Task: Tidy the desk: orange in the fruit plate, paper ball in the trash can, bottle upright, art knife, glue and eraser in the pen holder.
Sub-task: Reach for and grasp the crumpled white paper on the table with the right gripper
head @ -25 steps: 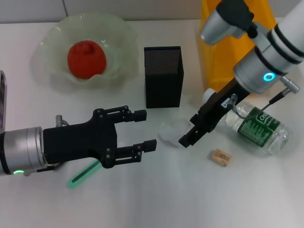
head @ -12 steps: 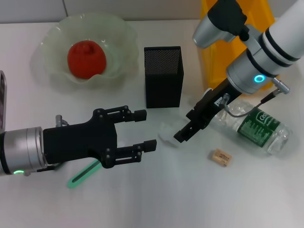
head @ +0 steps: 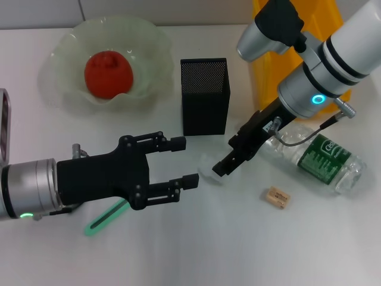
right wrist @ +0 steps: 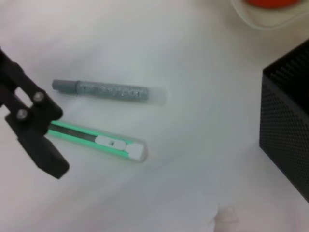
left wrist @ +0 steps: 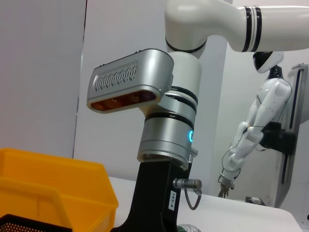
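Note:
The orange (head: 108,74) lies in the pale green fruit plate (head: 149,42) at the far left. Mid-table stands the black mesh pen holder (head: 205,95), with the yellow trash can (head: 277,65) behind it to the right. The white paper ball (head: 208,167) lies in front of the holder, and my right gripper (head: 221,168) hangs right at its edge. On its side at the right lies the bottle (head: 318,159), the eraser (head: 278,197) in front of it. My left gripper (head: 187,161) hovers open and empty, left of the ball. Beneath that arm are the green art knife (right wrist: 96,141) and the grey glue (right wrist: 108,92).
A finger of the left gripper (right wrist: 34,130) shows dark at the edge of the right wrist view, above the knife. The left wrist view holds the right arm's wrist (left wrist: 164,145) and the yellow can (left wrist: 48,188). The left arm's wrist camera shows at the table's left edge.
My right gripper has moved left across the table, away from the bottle and up to the paper ball. The left arm has barely shifted.

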Robot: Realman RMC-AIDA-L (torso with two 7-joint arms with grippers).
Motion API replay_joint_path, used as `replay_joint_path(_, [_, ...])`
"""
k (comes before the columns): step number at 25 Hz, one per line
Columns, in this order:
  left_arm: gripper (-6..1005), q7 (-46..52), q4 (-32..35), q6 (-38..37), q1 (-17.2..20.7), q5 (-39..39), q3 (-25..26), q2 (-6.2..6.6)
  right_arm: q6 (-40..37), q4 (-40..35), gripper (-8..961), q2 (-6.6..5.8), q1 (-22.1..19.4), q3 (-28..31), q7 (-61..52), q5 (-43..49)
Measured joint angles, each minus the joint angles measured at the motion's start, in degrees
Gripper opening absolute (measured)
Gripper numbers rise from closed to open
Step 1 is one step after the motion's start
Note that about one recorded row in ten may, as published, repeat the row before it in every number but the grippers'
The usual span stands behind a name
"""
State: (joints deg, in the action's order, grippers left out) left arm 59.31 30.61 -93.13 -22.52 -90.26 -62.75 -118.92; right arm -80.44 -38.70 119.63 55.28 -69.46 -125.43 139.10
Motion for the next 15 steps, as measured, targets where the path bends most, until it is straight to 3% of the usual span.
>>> replay_joint_path(15, [673,-0.8,-1.1,0.9,-0.7,0.2,0.1,0.0,2.1,3.7,831,-0.01,1.3,-2.7,0.1,-0.5])
